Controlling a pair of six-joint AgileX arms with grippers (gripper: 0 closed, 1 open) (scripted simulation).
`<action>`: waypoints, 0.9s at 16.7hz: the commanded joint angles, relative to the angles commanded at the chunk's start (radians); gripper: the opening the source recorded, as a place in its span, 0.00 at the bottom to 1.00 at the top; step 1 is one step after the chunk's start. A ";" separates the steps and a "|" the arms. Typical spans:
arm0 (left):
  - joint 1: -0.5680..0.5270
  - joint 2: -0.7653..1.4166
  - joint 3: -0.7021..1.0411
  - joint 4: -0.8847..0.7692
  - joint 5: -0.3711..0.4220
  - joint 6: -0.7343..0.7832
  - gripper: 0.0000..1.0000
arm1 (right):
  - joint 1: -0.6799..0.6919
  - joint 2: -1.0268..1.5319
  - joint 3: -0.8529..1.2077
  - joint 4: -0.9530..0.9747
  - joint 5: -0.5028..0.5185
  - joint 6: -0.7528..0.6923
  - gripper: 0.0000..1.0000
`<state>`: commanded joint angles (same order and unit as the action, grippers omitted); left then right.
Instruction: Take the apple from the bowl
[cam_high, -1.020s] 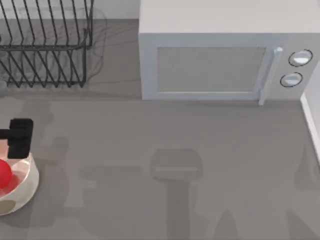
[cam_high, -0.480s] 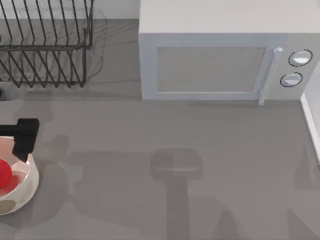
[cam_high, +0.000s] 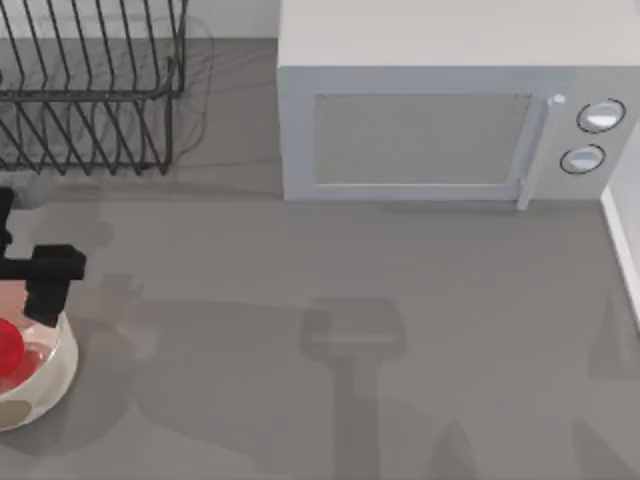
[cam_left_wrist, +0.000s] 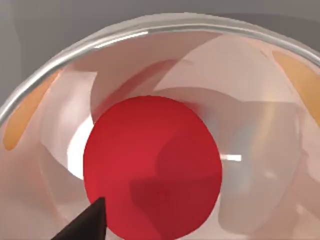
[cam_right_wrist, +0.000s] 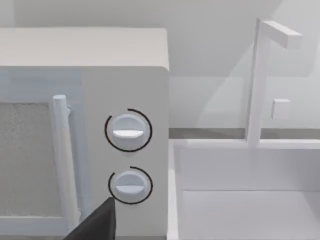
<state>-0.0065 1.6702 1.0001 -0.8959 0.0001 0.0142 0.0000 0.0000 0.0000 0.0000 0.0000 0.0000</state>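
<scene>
The bowl (cam_high: 45, 385) sits at the tabletop's (cam_high: 350, 300) near left corner, cut off by the top view's left edge, so only part of its cream wall and one beige spot show. The apple (cam_high: 8, 345) lies inside it, also half cropped there; the left wrist view shows the apple (cam_left_wrist: 152, 167) whole, resting on the bowl's glossy floor (cam_left_wrist: 260, 145). The left gripper (cam_high: 45, 285) hangs over the bowl's far rim, and I cannot tell how its jaws stand. One dark fingertip (cam_left_wrist: 85, 225) shows just beside the apple. The right wrist view faces the microwave (cam_right_wrist: 85, 125), with one dark fingertip (cam_right_wrist: 95, 225) of the right gripper in sight; its jaws' state cannot be told either.
</scene>
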 joint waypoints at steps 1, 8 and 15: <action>0.000 0.020 -0.026 0.055 0.000 0.001 1.00 | 0.000 0.000 0.000 0.000 0.000 0.000 1.00; 0.001 0.087 -0.118 0.200 0.000 0.003 1.00 | 0.000 0.000 0.000 0.000 0.000 0.000 1.00; 0.001 0.087 -0.118 0.200 0.000 0.003 0.55 | 0.000 0.000 0.000 0.000 0.000 0.000 1.00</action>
<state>-0.0058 1.7572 0.8825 -0.6961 0.0003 0.0171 0.0000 0.0000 0.0000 0.0000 0.0000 0.0000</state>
